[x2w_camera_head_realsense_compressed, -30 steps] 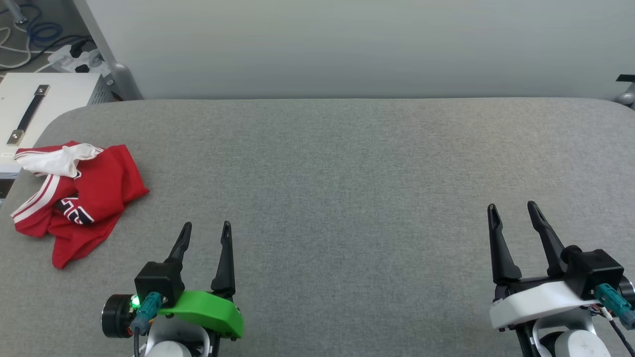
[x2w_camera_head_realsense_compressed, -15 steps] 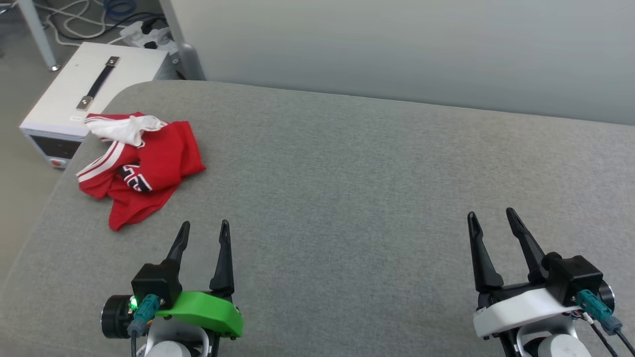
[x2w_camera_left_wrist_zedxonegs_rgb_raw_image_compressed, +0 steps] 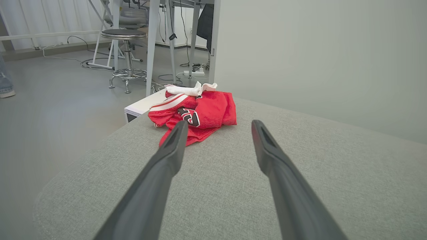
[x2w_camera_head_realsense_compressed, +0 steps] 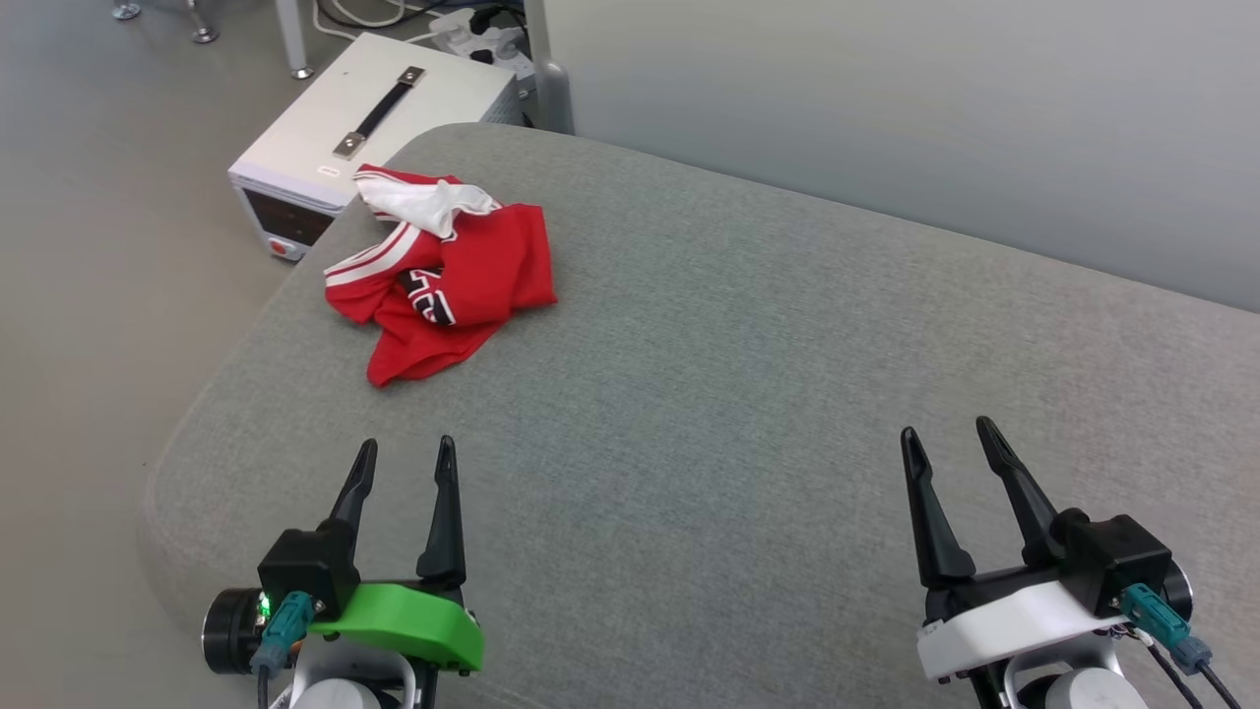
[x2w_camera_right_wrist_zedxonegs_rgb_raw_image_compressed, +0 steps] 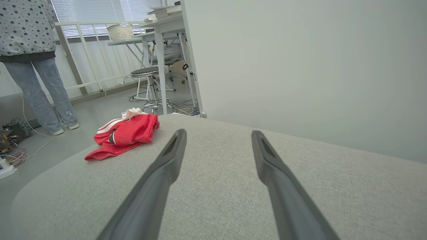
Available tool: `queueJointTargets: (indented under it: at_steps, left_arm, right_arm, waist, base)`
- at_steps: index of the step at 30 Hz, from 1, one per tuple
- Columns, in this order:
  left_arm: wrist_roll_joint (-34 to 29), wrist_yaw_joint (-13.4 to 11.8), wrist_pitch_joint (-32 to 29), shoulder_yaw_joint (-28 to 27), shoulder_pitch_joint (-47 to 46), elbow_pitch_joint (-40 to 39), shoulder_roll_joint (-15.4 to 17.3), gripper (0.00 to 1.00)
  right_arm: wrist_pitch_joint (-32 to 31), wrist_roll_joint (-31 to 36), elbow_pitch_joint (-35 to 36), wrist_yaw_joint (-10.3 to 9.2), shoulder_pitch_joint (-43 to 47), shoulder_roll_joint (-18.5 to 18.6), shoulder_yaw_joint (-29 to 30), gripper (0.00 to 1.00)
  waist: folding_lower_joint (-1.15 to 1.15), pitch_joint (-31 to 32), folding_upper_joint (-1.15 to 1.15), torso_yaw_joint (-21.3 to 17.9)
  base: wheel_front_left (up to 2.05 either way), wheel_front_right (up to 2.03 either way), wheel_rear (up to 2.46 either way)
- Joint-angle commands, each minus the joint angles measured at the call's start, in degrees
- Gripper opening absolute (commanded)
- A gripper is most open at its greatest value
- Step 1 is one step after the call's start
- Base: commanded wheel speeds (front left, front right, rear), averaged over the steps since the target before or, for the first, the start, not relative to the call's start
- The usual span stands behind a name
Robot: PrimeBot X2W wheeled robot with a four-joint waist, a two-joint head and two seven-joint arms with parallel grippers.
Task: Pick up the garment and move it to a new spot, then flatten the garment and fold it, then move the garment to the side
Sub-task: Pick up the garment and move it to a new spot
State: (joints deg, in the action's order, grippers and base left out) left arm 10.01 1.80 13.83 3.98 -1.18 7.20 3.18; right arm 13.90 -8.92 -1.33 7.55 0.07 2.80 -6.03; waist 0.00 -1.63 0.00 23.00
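Lying crumpled at the far-left corner of the worktop (x2w_camera_head_realsense_compressed: 738,414): the garment (x2w_camera_head_realsense_compressed: 487,271), white sleeve bunching on top, print half folded under, so it's needing a pick and relocate before any flattening. Left gripper (x2w_camera_head_realsense_compressed: 408,445) is hovering over the near edge, fingers apart, empty, aiming at it from well short; probably the reaching arm. Right gripper (x2w_camera_head_realsense_compressed: 945,429) is idling far right, also apart, empty.

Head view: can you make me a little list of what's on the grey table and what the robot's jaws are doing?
table: grey fabric top
garment: crumpled red and white shirt, lying near the table's far left corner
left gripper: jaws open, empty, apart from the garment
right gripper: jaws open, empty
white box: on the floor past that corner
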Motion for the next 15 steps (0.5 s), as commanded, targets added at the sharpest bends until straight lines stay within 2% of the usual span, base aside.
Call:
queueJointTargets:
  at_steps: [1,6,15]
  left_arm:
    - [0.6,0.2,0.7,0.3,0.1,0.3,-0.3,1.0]
    - [1.5,0.0,1.2,0.5,0.0,0.3,-0.3,1.0]
    - [1.8,-0.4,1.2,-0.1,0.1,-0.1,-0.3,1.0]
  right_arm:
    - [0.7,-0.5,-0.1,-0.06,0.5,0.1,-0.3,1.0]
    - [1.1,-0.6,-0.4,-0.06,0.3,0.1,-0.8,1.0]
    - [1.1,-0.3,-0.7,-0.06,0.0,0.1,-1.4,1.0]
  waist:
    - [0.0,-0.1,0.0,3.5]
    - [0.0,-0.6,0.0,5.0]
    - [0.0,-1.5,0.0,4.0]
  base:
    - [0.0,0.0,0.0]
    - [0.0,0.0,0.0]
    - [0.0,0.0,0.0]
